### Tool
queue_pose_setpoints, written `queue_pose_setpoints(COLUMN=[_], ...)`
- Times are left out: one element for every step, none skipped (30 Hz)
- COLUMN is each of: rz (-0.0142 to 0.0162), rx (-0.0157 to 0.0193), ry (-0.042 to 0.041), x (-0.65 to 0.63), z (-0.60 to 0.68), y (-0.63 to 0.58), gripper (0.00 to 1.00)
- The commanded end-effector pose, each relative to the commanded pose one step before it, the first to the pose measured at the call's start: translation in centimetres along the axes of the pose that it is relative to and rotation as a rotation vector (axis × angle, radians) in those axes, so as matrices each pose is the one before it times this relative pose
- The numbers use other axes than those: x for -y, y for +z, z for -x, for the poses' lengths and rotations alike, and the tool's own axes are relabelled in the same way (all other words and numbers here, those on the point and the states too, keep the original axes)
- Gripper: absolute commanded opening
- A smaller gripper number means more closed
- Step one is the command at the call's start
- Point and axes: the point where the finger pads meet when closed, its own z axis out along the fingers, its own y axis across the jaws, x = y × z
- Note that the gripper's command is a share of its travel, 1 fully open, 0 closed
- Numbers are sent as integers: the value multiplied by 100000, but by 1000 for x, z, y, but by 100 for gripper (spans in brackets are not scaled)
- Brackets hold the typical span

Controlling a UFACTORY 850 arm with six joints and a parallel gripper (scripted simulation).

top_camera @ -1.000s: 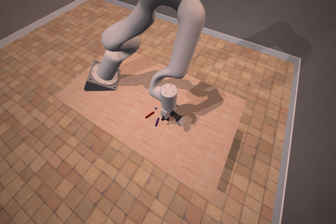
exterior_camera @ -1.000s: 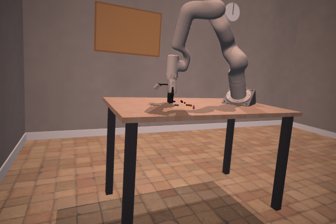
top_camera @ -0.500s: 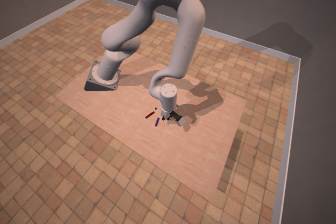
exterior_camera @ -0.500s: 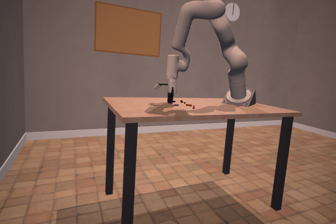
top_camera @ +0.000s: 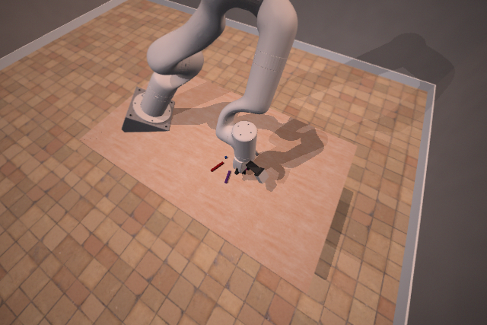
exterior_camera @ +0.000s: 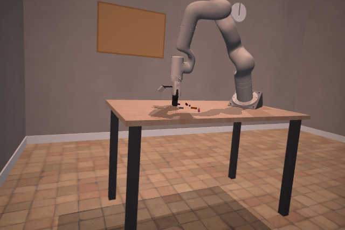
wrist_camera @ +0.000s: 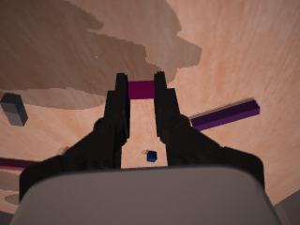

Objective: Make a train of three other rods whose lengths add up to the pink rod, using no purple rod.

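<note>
My gripper (top_camera: 240, 170) (exterior_camera: 174, 103) (wrist_camera: 141, 86) is low at the table, its fingers shut on the ends of a short magenta rod (wrist_camera: 141, 90). A grey rod (exterior_camera: 181, 107) (wrist_camera: 15, 110) lies apart to the left in the wrist view. The pink rod (exterior_camera: 199, 109) (wrist_camera: 16, 164) is partly cut off there at the lower left. An orange rod (exterior_camera: 193, 107) lies near it in the exterior view. A tiny blue rod (top_camera: 225, 157) (exterior_camera: 190, 105) (wrist_camera: 151, 157) and a red rod (top_camera: 217, 166) (exterior_camera: 186, 103) lie separately. The gripper hides much in the top view.
A purple rod (top_camera: 227, 176) (exterior_camera: 178, 104) (wrist_camera: 227, 115) lies to the right of my fingers in the wrist view, close to the right finger linkage. The arm's base stands on the table (top_camera: 256, 227) (exterior_camera: 133, 113). The arm's shadow falls around the gripper.
</note>
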Motion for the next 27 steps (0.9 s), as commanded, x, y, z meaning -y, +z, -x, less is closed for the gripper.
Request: queue_pose_setpoints(rz=[17, 0, 0, 0, 0, 0, 0, 0, 0, 0, 0, 0, 0, 0, 0, 0, -1, -1, 0, 0, 0, 1, 0, -1, 0, 1, -1], rx=[-127, 0, 0, 0, 0, 0, 0, 0, 0, 0, 0, 0, 0, 0, 0, 0, 0, -1, 0, 0, 0, 1, 0, -1, 0, 1, -1], ry=[-37, 0, 0, 0, 0, 0, 0, 0, 0, 0, 0, 0, 0, 0, 0, 0, 0, 0, 0, 0, 0, 0, 0, 0, 0, 0, 0], x=[0, 0, 0, 0, 0, 0, 0, 0, 0, 0, 0, 0, 0, 0, 0, 0, 0, 0, 0, 0, 0, 0, 0, 0, 0, 0, 0], z=[-65, 0, 0, 0, 0, 0, 0, 0, 0, 0, 0, 0, 0, 0, 0, 0, 0, -1, 0, 0, 0, 1, 0, 0, 0, 1, -1], y=[-43, 0, 0, 0, 0, 0, 0, 0, 0, 0, 0, 0, 0, 0, 0, -6, -39, -97, -171, 0, 0, -256, -346, -436, -520, -596, -662], gripper=[15, 15, 15, 15, 15, 15, 15, 15, 15, 15, 15, 15, 15, 15, 15, 15, 15, 15, 15, 15, 15, 15, 15, 15, 15, 15, 15])
